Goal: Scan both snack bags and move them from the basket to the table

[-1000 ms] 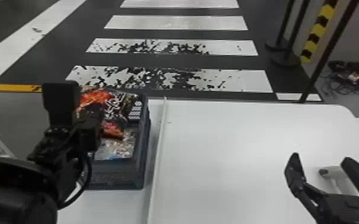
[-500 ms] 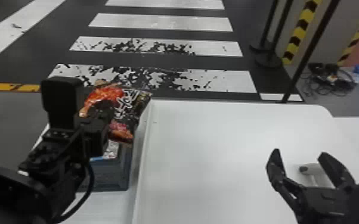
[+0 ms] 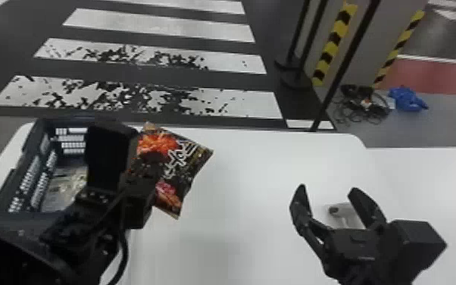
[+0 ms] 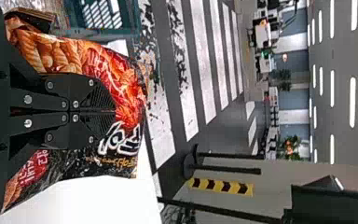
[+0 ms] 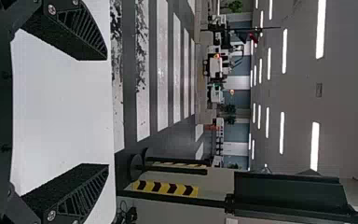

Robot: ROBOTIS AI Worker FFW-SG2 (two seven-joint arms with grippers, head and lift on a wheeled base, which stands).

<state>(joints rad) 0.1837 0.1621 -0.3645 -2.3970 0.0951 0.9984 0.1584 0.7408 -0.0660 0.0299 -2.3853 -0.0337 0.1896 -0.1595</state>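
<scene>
Chili-red and black snack bag held beside the basket

The glossy black snack bag with orange-red food pictures and white lettering (image 3: pixel 185 163) is gripped in the left pincer (image 3: pixel 140 201), slanted and creased around the fingers, over the white, smooth-topped desk (image 3: pixel 246 182). To its left, the dark blue-grey plastic basket with slotted walls (image 3: pixel 19 174) sits upright on the desk, a pale, silvery crinkled package (image 3: pixel 62 189) lying inside, partly hidden. A light grey, round-ended object (image 3: pixel 346 212) lies on the desk, farther right.

Glossy plastic snack bag (image 3: pixel 187 161), smooth table (image 3: pixel 253 182)
</scene>
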